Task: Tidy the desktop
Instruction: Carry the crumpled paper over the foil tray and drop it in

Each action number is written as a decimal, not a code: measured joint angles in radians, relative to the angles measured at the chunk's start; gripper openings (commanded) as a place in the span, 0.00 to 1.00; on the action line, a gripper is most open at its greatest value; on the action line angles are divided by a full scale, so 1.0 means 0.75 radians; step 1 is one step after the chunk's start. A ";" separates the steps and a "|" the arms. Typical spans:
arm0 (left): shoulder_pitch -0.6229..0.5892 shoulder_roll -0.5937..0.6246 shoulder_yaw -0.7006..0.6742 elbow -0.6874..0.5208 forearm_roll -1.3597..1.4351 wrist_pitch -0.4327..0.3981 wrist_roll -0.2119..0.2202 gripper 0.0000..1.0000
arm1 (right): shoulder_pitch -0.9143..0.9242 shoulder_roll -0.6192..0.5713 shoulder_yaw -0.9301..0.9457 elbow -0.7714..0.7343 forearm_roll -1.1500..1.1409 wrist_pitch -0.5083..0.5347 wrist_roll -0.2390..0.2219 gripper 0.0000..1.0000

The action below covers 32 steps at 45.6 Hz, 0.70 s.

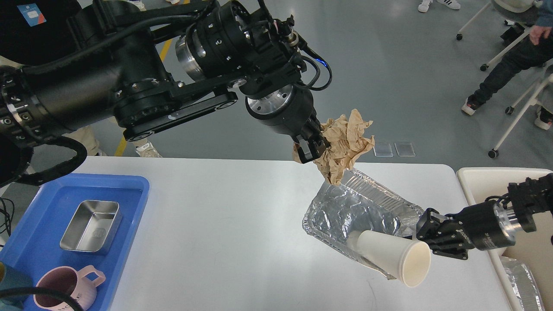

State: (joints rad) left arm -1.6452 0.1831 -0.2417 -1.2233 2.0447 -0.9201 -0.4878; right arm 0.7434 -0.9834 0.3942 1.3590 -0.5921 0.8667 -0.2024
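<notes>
The white desktop [224, 233] fills the lower view. My left gripper [312, 149] is shut on a crumpled brown paper wad [343, 144] and holds it in the air just over the far rim of a foil tray [352, 211]. The foil tray is tilted up off the desktop, held at its right rim by my right gripper [421, 229], which is shut on it. A white paper cup [395, 257] lies on its side at the tray's near edge, mouth toward me.
A blue tray [129, 190] at the left holds a steel box [90, 225] and a pink mug [65, 291]. A cream bin [479, 181] with a foil lid [522, 280] stands at the right. People and chair legs are on the floor beyond.
</notes>
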 measured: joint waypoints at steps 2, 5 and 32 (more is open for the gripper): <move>-0.006 -0.022 0.002 0.014 0.001 0.000 0.000 0.05 | 0.000 -0.001 0.000 0.000 0.000 0.000 0.000 0.00; -0.013 -0.062 0.011 0.036 0.000 0.002 0.000 0.05 | -0.001 -0.001 0.000 0.001 0.000 0.000 0.000 0.00; 0.006 -0.312 0.033 0.159 0.000 0.016 0.032 0.23 | -0.003 -0.002 0.005 0.000 0.000 0.000 0.000 0.00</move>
State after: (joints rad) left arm -1.6407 -0.0512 -0.2167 -1.1039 2.0444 -0.9083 -0.4640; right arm 0.7415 -0.9846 0.3979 1.3591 -0.5923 0.8667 -0.2024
